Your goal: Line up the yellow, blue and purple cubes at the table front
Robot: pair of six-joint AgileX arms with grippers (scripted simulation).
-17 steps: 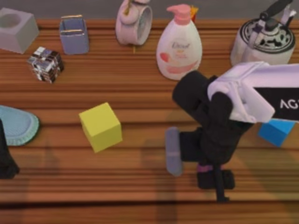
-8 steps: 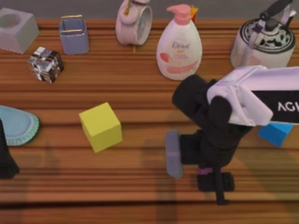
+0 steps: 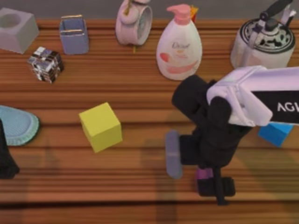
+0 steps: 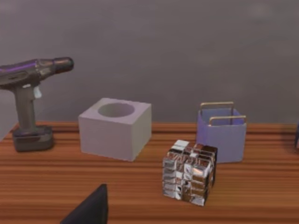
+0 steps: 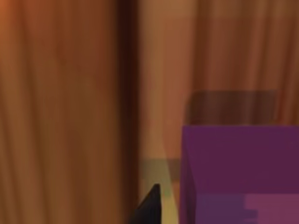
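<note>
Purple cube (image 3: pixel 204 174) under right tool (image 3: pixel 212 179)

Big cube (image 3: pixel 100 127) left of centre; mid-sized cube (image 3: pixel 275 133) far right.

Matt yellow cube (image 3: pixel 100 126) on grooved wooden table (image 3: pixel 117 186); the patterned cube (image 4: pixel 190 172) looks mirror-glossy, perhaps metal.
</note>
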